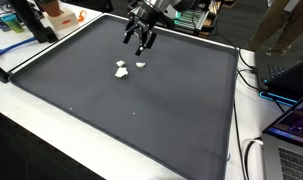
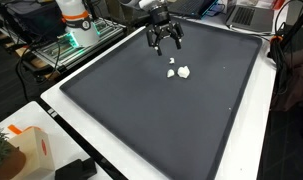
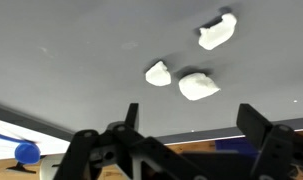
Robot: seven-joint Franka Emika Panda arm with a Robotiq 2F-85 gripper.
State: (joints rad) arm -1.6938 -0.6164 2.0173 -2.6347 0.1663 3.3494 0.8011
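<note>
gripper: your gripper (image 1: 141, 44) stands wide open and holds nothing; both exterior views show the fingers spread with only air between them
gripper position: it hangs over the far part of the dark mat (image 1: 141, 125), near the mat's back edge, and looks clear of the surface
things: white pieces (image 1: 121, 70) lie on the mat just beside the gripper, on the side toward the mat's middle; nothing touches them
count: wrist view shows three: a close pair (image 3: 198, 86), touching or just apart, can't tell which, and a third piece (image 3: 217, 30) a little farther off
wrist framing: all three sit ahead of the fingers (image 3: 91, 150), none between them; you're not lined up over any one piece
material: small, irregular, white; too small to say what they are
support: the mat covers most of the white table (image 1: 21, 130)
surroundings: clutter past the mat's edges, with a laptop (image 1: 291, 150) on one side and an orange-and-white object (image 2: 73, 15) off a far corner; all well apart from the pieces
progress: my read is nothing is done so far; no piece gripped or lifted, all of them flat on the mat
left: all of the handling, from the descent onto a piece onward
</note>
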